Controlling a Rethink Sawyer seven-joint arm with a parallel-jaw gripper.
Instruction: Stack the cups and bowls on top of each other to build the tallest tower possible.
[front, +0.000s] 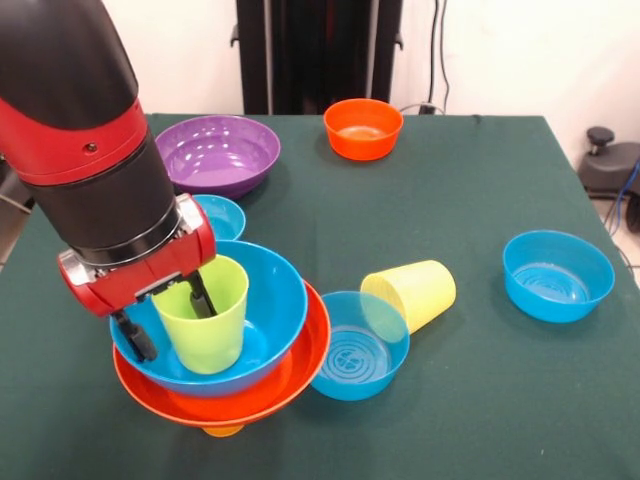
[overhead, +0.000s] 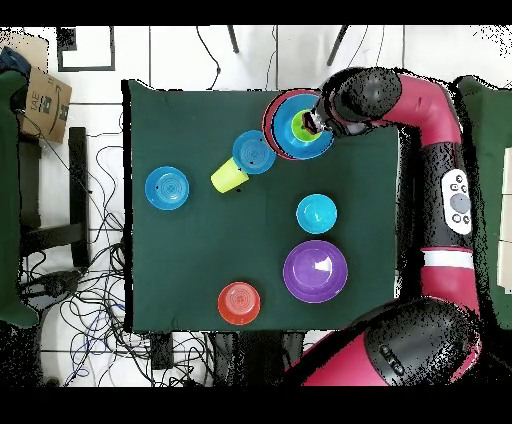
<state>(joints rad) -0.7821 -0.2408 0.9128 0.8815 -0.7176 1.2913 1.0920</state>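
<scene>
While the tool (front: 168, 318) straddles the lime green cup's (front: 205, 318) rim, one finger inside and one outside, the cup stands upright inside the large blue bowl (front: 262, 305). That bowl nests in the large orange bowl (front: 290, 385), near the green tabletop's (front: 470, 400) edge. A yellow cup (front: 412, 292) lies tipped beside a medium blue bowl (front: 352, 350).

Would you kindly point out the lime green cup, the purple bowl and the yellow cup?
lime green cup (front: 205, 335), front view, outer wall.
purple bowl (front: 215, 150), front view, inner floor.
yellow cup (front: 415, 290), front view, ribbed side.
</scene>
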